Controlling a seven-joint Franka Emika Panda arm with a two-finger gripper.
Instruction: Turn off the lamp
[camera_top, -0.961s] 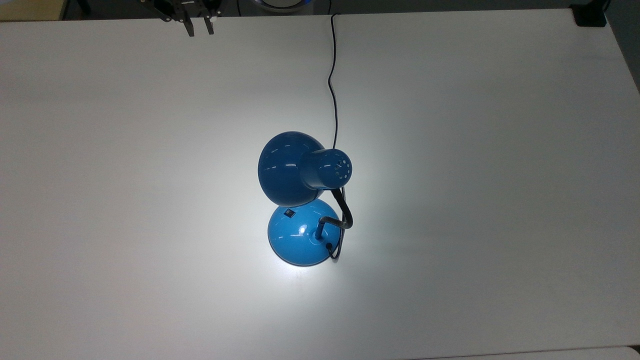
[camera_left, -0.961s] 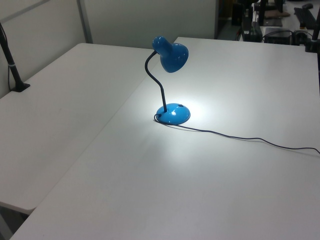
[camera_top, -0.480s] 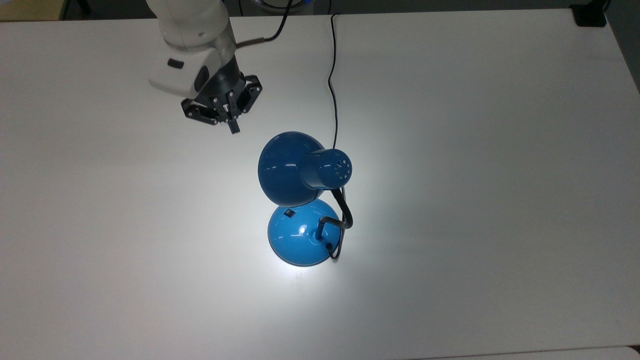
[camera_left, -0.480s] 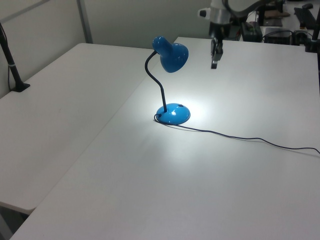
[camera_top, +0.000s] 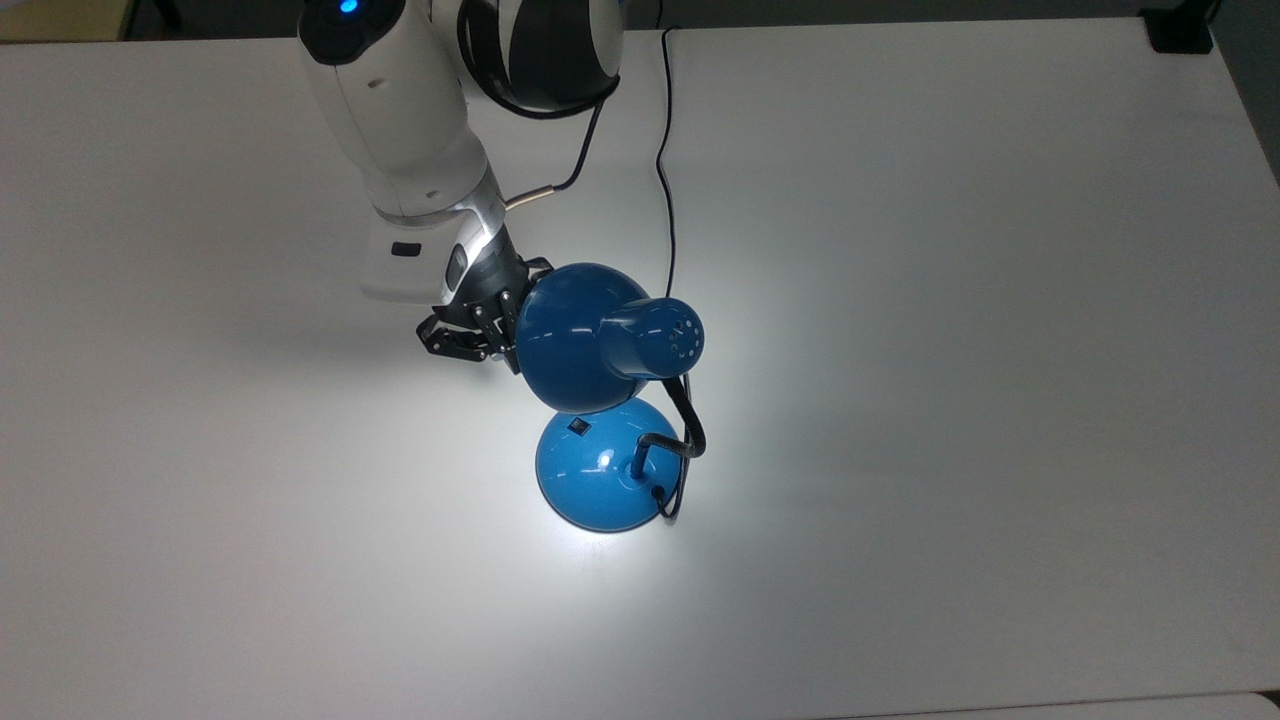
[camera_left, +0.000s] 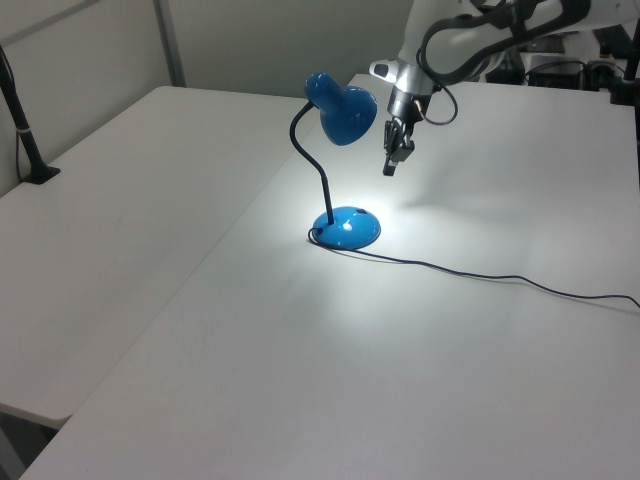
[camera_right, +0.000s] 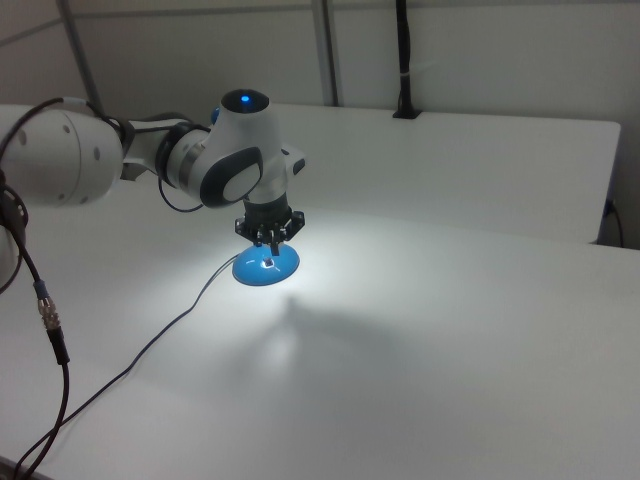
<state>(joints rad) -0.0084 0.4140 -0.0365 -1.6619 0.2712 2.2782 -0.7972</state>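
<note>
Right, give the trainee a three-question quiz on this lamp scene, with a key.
1. True or false: the lamp is lit, throwing a bright pool on the table.
2. In the top view, where does the small black switch sit?
A. on the shade
B. on the domed base
C. on the cord
3. Fill in: in the left view the gripper hangs in the air beside the lamp's ____, above the base.

Key
1. True.
2. B, on the base, just clear of the shade's edge.
3. Shade; the gripper is on the left view's right of it, not touching the base.
</note>
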